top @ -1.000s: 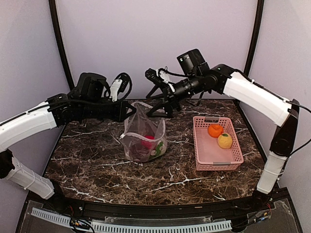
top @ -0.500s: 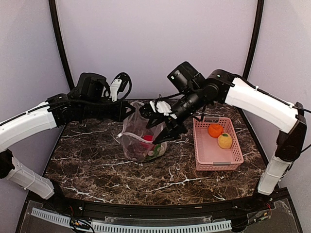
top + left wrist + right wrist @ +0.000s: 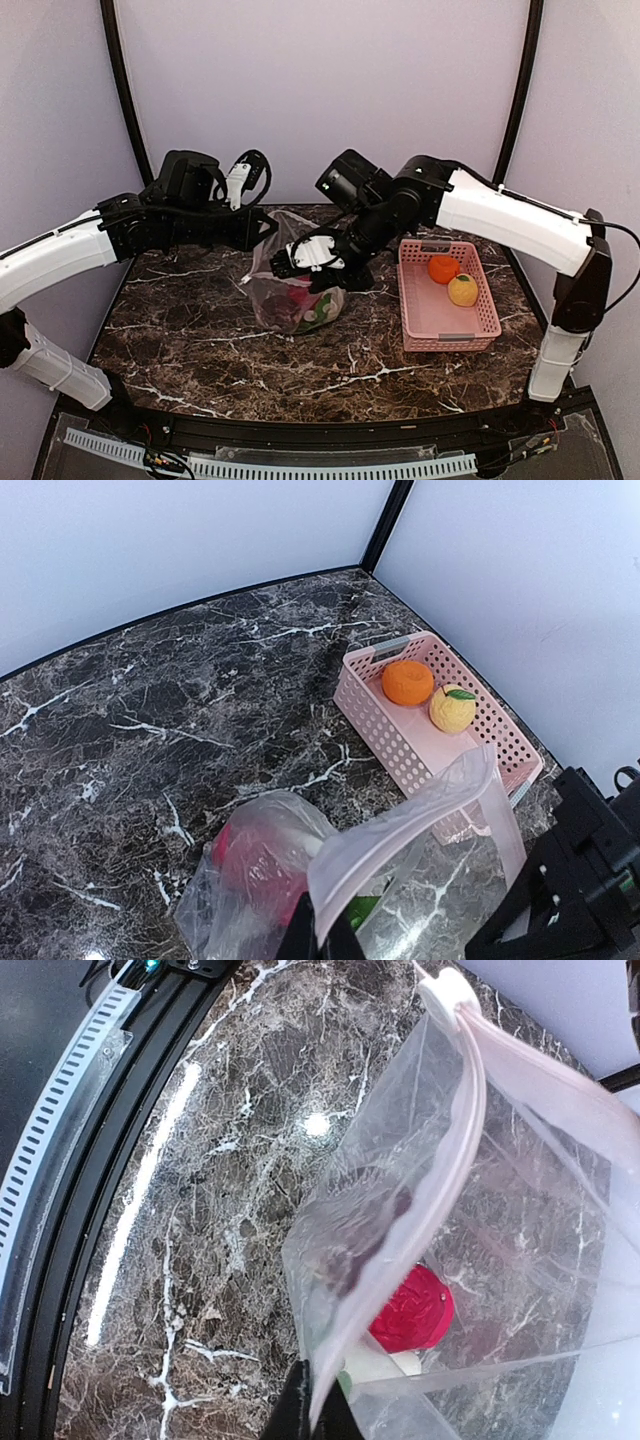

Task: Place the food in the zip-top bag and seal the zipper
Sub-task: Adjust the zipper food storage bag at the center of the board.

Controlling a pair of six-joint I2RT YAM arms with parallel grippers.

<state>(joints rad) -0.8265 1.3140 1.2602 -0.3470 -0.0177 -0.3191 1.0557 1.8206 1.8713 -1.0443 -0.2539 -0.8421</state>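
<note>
Top external: basket point(image 3: 432, 318) holds orange point(image 3: 443, 268), yellow fruit point(image 3: 462, 290).

A lab test booth: plain lilac walls point(image 3: 300, 90) enclosing a marble-patterned table point(image 3: 200, 340).

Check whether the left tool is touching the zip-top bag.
Touching. The left wrist view shows the zipper strip of the zip-top bag running down into the left tool, pinched between its dark fingers with no gap.
</note>
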